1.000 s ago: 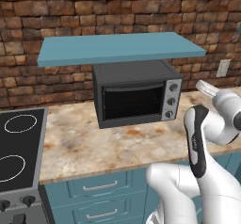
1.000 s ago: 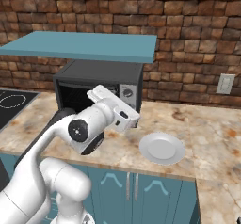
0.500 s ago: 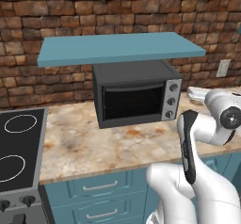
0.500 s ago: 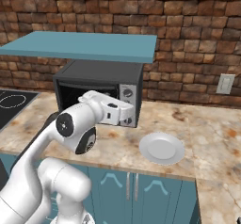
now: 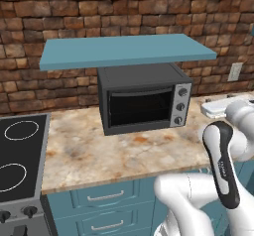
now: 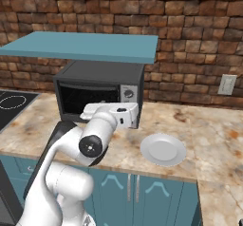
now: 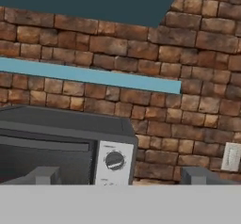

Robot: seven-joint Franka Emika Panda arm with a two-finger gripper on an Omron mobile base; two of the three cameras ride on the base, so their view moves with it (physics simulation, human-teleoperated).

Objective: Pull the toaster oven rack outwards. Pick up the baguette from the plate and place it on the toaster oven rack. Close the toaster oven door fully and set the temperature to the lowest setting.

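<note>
Your claw (image 7: 120, 175) stands spread to its widest and holds nothing, hovering in front of the toaster oven (image 5: 143, 98) with its fingertips (image 7: 44, 175) clear of everything. The oven sits on the worktop (image 5: 119, 150) under a blue shelf (image 5: 126, 50), long axis along the brick wall, its front toward you and the toaster oven door (image 5: 139, 107) upright. A white plate (image 6: 163, 149) lies on the worktop to its right.

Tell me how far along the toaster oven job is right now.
Done, apparently: the plate is empty and the toaster oven door is closed; the dark glass hides whether the baguette is inside. In hand: the open gripper holds nothing and faces the top knob. Left: turning the temperature down to its lowest setting.
</note>
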